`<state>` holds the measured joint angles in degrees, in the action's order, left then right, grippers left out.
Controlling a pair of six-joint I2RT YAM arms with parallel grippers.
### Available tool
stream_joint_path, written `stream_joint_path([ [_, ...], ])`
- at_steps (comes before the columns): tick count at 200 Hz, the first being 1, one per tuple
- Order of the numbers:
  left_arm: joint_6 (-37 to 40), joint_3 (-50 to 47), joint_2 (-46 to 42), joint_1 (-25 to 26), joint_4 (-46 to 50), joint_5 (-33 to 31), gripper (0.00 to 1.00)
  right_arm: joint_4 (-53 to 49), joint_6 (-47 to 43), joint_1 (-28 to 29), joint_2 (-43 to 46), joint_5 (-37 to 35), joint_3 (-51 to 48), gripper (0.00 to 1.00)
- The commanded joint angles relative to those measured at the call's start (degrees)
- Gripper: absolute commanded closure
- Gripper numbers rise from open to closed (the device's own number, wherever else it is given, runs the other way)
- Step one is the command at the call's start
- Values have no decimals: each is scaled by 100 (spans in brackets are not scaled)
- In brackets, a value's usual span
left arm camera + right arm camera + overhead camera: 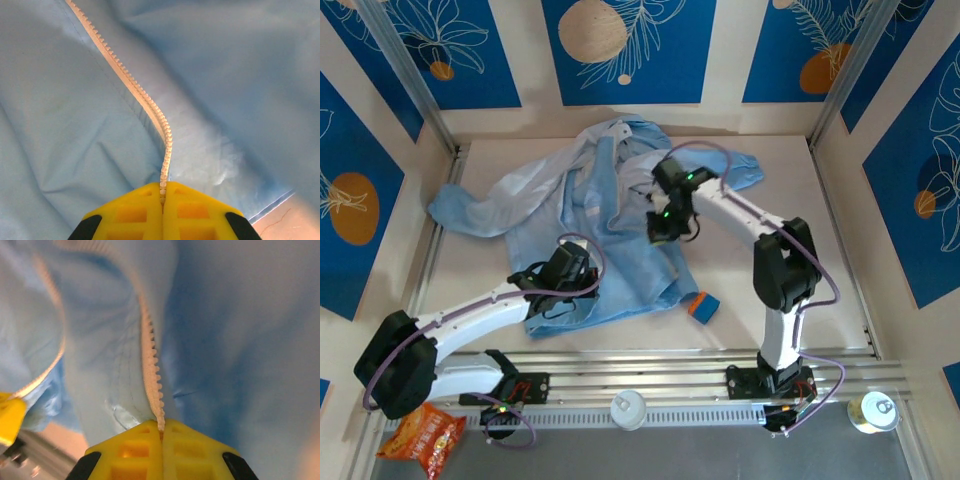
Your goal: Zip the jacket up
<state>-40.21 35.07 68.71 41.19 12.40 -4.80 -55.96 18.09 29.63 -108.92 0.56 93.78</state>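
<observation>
Holding the zipper (142,97) at two places looks like the step you are in. On the left, your left gripper (563,283) sits at the near hem of the jacket (610,200). Its arm stretches low across the table (770,300) from the near-left base. The left wrist view shows its yellow fingers (132,215) pressed together, clamped on the pale zipper, whose teeth run away up the fabric.

The jacket lies rumpled over the table's middle, with loose folds bunched toward the far side.

Further right, your right gripper (665,228) reaches in from the near-right base, elbow raised and wrist bent down over the jacket's middle. Its fingers (192,452) are likewise pinched tight on the zipper line. A second pale strip curves off beside it, so the upper front seems unjoined.

Next you probably need the near grip to anchor while the far one draws away along the teeth, with the tape taut.
</observation>
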Motion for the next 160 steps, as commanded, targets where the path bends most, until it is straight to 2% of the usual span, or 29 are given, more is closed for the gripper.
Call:
stream_joint_path([
  [1,21,-88,24,-106,-56,0,100,-1229,-680,-187,70,-1730,846,100],
  [18,63,-79,40,-132,43,38,100,-1609,-831,30,-275,-2519,1464,100],
  [33,82,-106,-1,-139,167,8,100,-1798,-820,349,-609,-2276,1854,100],
  [52,70,-220,-152,-165,281,-59,100,-1577,-432,803,-812,-857,1869,99],
  [76,-57,-465,-446,-248,369,-134,100,-365,493,1139,-544,1971,1046,78],
  [89,-122,-589,-608,-296,431,-143,100,380,960,1105,-274,2825,474,69],
  [111,-154,-731,-811,-349,488,-144,100,771,1083,797,242,3150,-62,63],
  [143,-102,-713,-827,-400,535,-111,100,965,992,78,848,2817,-809,60],
  [160,-58,-660,-737,-414,519,-66,100,1070,803,-113,944,2688,-1233,58],
])
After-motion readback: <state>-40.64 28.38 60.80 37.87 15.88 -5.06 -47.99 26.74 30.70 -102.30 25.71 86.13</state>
